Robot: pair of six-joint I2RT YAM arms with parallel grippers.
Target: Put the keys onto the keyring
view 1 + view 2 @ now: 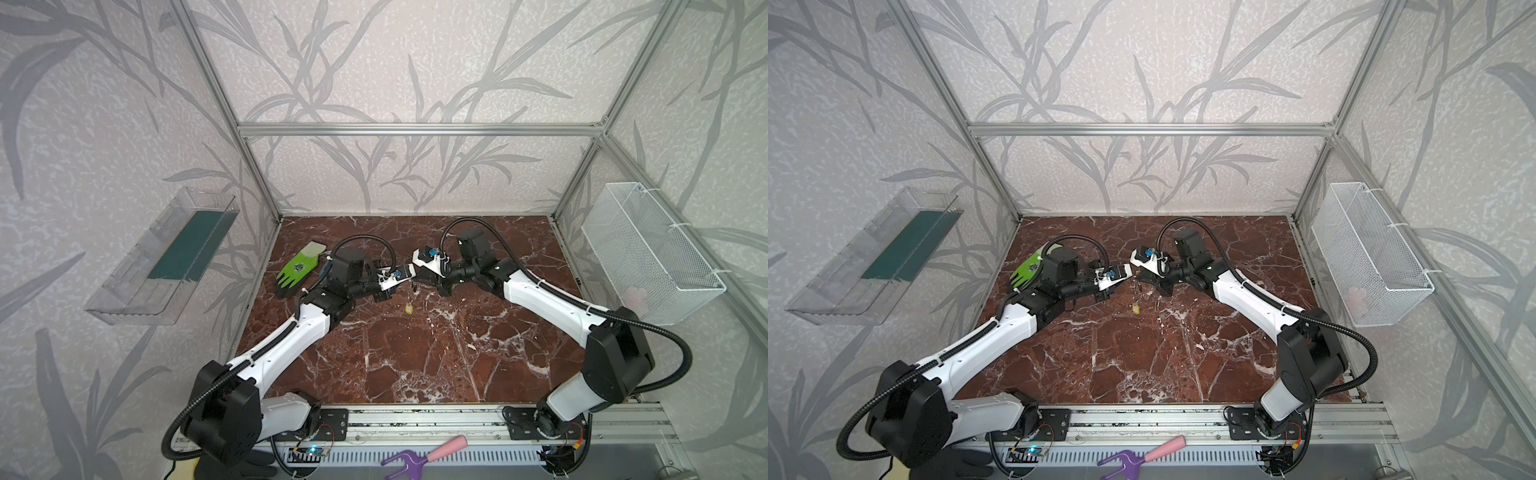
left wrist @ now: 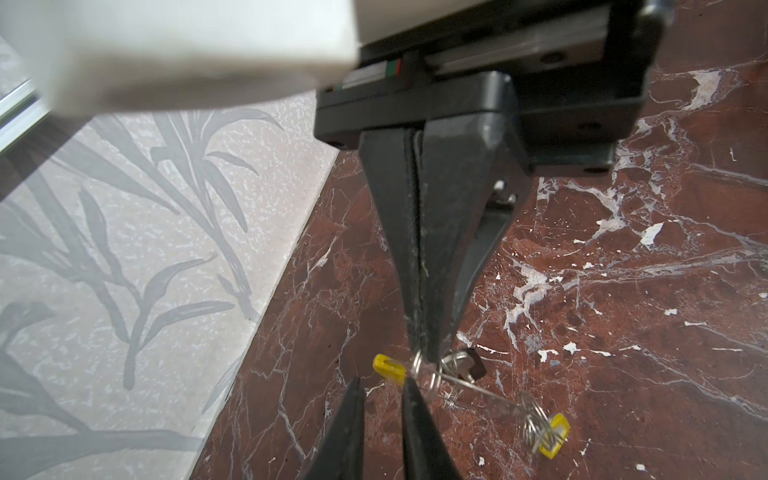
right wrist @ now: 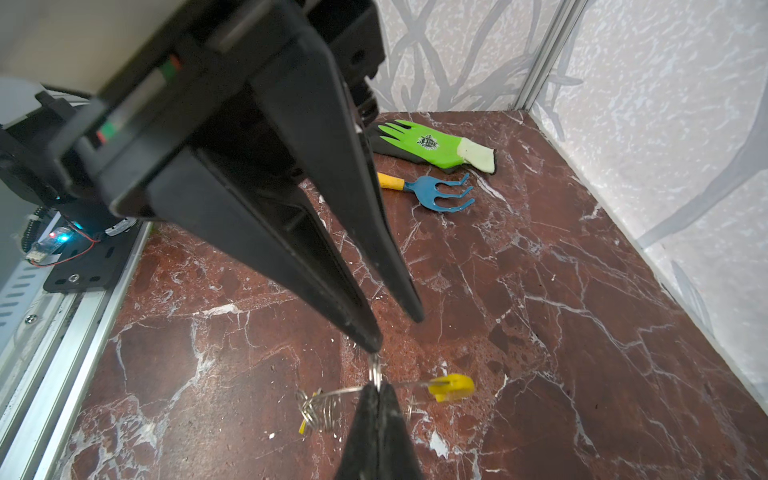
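Hanging keyring, left wrist view: the keyring [image 2: 419,365] is pinched at its thin wire by the right gripper [image 2: 424,353], clear of the marble table [image 2: 623,291].
Right gripper, left wrist view: the two fingers press together along their whole length and clamp the wire at the tips.
Left gripper, left wrist view: the left gripper [image 2: 381,388] has its fingers a little apart and grips nothing. The yellow segment [image 2: 388,368] lies just past the gap.
Keys, left wrist view: the key with the black fob [image 2: 461,362] hangs just beside the right gripper's tips. The yellow tag [image 2: 555,434] and a bunch of split rings [image 2: 534,422] sit at the wire's far end.
Grippers, right wrist view: the right fingers are closed on the ring. The left fingers stand slightly parted, with one tip just beside the ring; whether it touches cannot be told.
Background, right wrist view: a green glove [image 3: 432,143] and a blue hand rake [image 3: 440,191] lie near each other on the table.
Place, both top views: the grippers meet slightly toward 12 o'clock from the table's centre. The yellow tag [image 1: 409,308] dangles at their 6 o'clock. The green glove [image 1: 297,270] lies at the table's 10 o'clock.
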